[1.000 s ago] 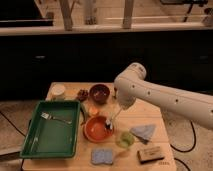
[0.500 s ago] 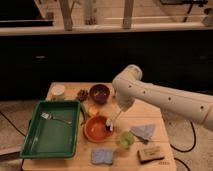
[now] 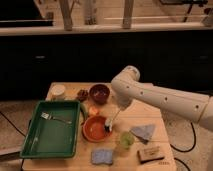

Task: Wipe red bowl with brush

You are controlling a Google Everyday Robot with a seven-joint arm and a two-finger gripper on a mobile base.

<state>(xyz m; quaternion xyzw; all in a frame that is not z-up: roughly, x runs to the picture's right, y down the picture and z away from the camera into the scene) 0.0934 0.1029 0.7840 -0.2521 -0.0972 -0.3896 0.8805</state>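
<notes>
The red bowl (image 3: 95,128) is wide, shallow and orange-red, on the wooden table just right of the green tray. The brush (image 3: 113,120) is a slim pale stick with a dark tip. It slants down from the gripper so that its tip rests at the bowl's right rim. My gripper (image 3: 120,109) hangs at the end of the white arm, above and right of the bowl, holding the brush's upper end.
A green tray (image 3: 35,145) with a metal fork (image 3: 54,118) lies at left. A dark maroon bowl (image 3: 99,92), a white cup (image 3: 58,91), a small green cup (image 3: 126,139), a grey cloth (image 3: 143,132), a blue sponge (image 3: 102,156) and a brown block (image 3: 151,154) stand around.
The arm and gripper have shifted slightly left and down, bringing the brush tip lower onto the red bowl's right side.
</notes>
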